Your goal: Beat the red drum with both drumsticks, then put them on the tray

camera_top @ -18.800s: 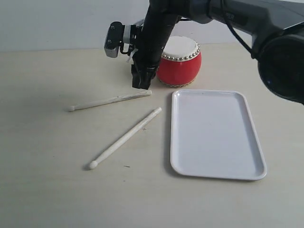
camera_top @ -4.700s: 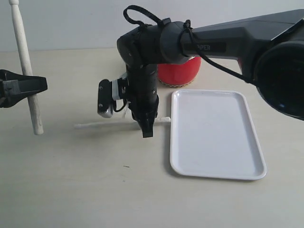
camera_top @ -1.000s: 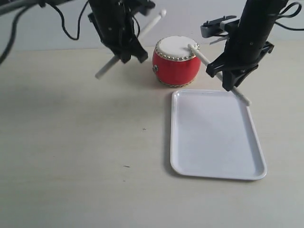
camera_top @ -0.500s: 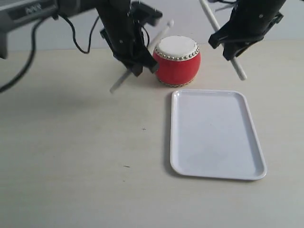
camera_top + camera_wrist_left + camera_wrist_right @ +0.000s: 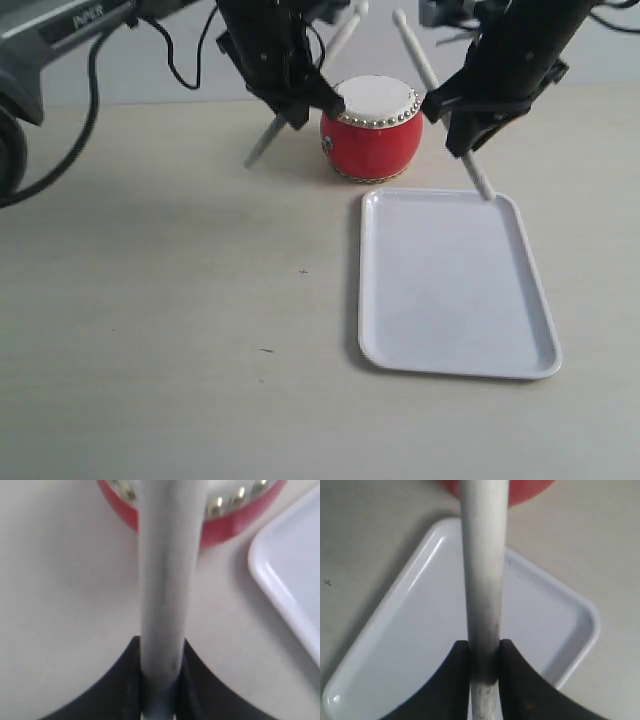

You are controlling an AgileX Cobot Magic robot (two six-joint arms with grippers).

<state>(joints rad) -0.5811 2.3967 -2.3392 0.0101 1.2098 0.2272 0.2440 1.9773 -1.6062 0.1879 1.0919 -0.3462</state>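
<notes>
Since half a second ago the left gripper (image 5: 298, 100) has swung closer to the drum (image 5: 372, 140), and the right gripper (image 5: 462, 135) has dropped and drifted toward it too, bringing the right stick (image 5: 415, 50) lower.

Left jaws are clamped on the left stick (image 5: 264, 145) partway along its shaft. The stick slants through them. Its rounded tip rises beyond the jaws, high above the drum's near-left edge and clear of the white skin. Its butt end hangs below the jaws, over the table (image 5: 150, 300) just left of the drum. Whether the butt touches the table I cannot tell. In the left wrist view the left gripper (image 5: 160, 655) shows both dark fingers pressed against the left stick (image 5: 165, 555), with the drum (image 5: 225, 525) past the jaws and a corner of the tray (image 5: 295, 570) off to one side.

Right jaws are likewise closed on the right stick, also gripping mid-shaft. Its tip points up and away from the jaws toward the drum side, lifted off the skin. Its butt end reaches down below the jaws to the tray's far edge. In the right wrist view the right gripper (image 5: 484, 655) pinches the right stick (image 5: 482, 555) between both fingers, the tray (image 5: 420, 630) lies beneath the jaws, and a sliver of the drum (image 5: 530, 490) shows beyond them.

The drum stands upright on the table between the two grippers. The tray (image 5: 450, 290) lies flat just in front of the drum, with nothing on it.
</notes>
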